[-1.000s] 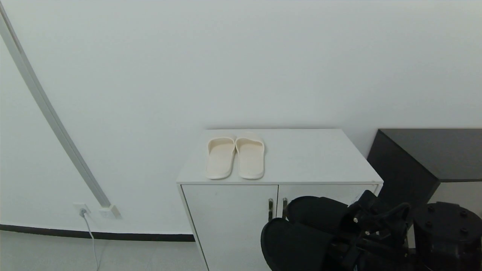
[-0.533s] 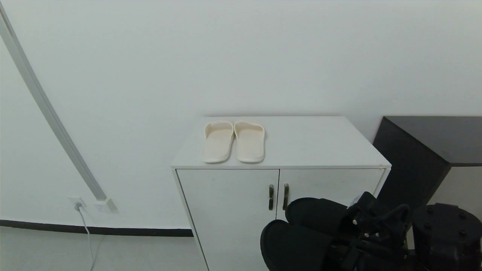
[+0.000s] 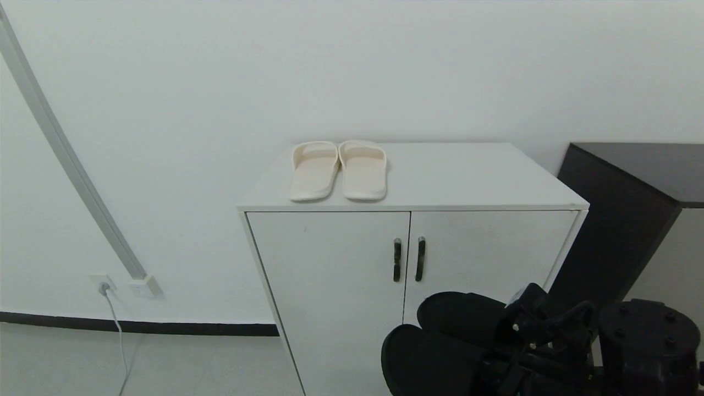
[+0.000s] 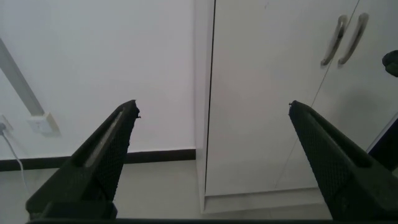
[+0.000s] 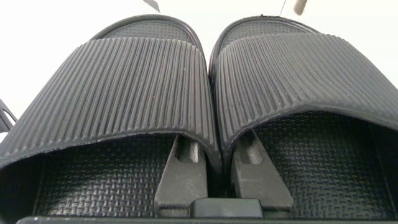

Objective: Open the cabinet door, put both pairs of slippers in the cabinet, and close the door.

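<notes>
A white cabinet (image 3: 330,275) stands against the wall with both doors shut; two dark handles (image 3: 408,259) meet at the middle. A cream pair of slippers (image 3: 338,170) lies side by side on its top, toward the left. A black pair of slippers (image 3: 451,335) hangs in front of the right door, low down, with my right gripper (image 3: 517,336) shut on it. In the right wrist view its fingers (image 5: 180,180) pinch the two inner walls of the black slippers (image 5: 143,81) together. My left gripper (image 4: 212,107) is open wide, facing the cabinet's left front corner (image 4: 205,93).
A black piece of furniture (image 3: 632,220) stands right beside the cabinet. On the left wall are a slanted grey conduit (image 3: 66,159) and a socket with a cable (image 3: 102,287) running to the grey floor (image 3: 137,363), which is free left of the cabinet.
The head camera has shifted: the cabinet sits higher in the picture and its handles show fully. The right gripper still holds the black slippers in the same spot.
</notes>
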{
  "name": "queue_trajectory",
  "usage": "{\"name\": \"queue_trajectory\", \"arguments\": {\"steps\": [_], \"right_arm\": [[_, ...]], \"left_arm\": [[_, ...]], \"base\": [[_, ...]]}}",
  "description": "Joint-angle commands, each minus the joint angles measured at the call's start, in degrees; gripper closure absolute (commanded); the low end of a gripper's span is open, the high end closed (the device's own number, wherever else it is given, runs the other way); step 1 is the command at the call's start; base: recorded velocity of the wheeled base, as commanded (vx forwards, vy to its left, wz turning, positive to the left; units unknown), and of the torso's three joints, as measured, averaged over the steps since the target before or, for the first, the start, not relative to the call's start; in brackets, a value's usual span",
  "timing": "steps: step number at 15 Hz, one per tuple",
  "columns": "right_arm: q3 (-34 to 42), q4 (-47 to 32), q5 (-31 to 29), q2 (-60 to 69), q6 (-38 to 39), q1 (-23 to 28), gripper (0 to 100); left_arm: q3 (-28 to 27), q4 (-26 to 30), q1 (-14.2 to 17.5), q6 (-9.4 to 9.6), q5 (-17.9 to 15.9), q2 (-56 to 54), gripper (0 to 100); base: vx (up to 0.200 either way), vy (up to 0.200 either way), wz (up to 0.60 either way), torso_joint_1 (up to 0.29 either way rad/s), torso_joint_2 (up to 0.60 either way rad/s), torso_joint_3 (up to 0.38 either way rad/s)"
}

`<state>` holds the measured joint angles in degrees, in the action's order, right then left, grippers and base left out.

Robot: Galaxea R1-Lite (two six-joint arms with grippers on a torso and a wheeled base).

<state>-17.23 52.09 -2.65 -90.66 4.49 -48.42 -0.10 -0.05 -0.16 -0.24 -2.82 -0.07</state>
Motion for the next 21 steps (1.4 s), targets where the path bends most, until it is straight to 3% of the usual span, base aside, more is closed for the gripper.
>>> {"name": "queue_trajectory", "arguments": {"steps": [1,12,14,17,19,21], "right_arm": [[0.09,0.12,0.01,-0.13,0.0,-0.01,100],[1.76,2.58,-0.08,-0.83,-0.97,0.17,100],[1.93,2.75,-0.08,-1.01,-1.06,0.17,100],[2.2,2.75,0.01,-0.92,-1.06,0.17,100],[2.64,2.84,-0.08,-0.83,-1.15,-0.01,100],[2.9,3.19,-0.08,-0.74,-1.15,-0.01,100]], "left_arm": [[0.01,-0.04,-0.02,0.07,0.09,0.07,0],[-1.57,-0.13,-0.19,1.3,-1.23,2.18,0],[-11.94,0.4,-0.11,-2.83,-2.81,9.21,0],[-15.72,-0.74,-0.19,-3.27,-8.61,19.76,0],[-15.9,-4.96,-0.19,-3.01,-15.03,28.73,0],[-16.07,-8.48,-0.19,-1.25,-18.01,33.74,0]], "base": [[0.0,0.0,0.0,-0.178,0.51,0.334],[0.0,0.0,0.0,-0.135,0.47,0.336],[0.0,0.0,0.0,-0.058,0.45,0.378],[0.0,0.0,0.0,-0.023,0.37,0.328],[0.0,0.0,0.0,0.0,0.0,0.0],[0.0,0.0,0.0,0.0,0.0,0.0]]}}
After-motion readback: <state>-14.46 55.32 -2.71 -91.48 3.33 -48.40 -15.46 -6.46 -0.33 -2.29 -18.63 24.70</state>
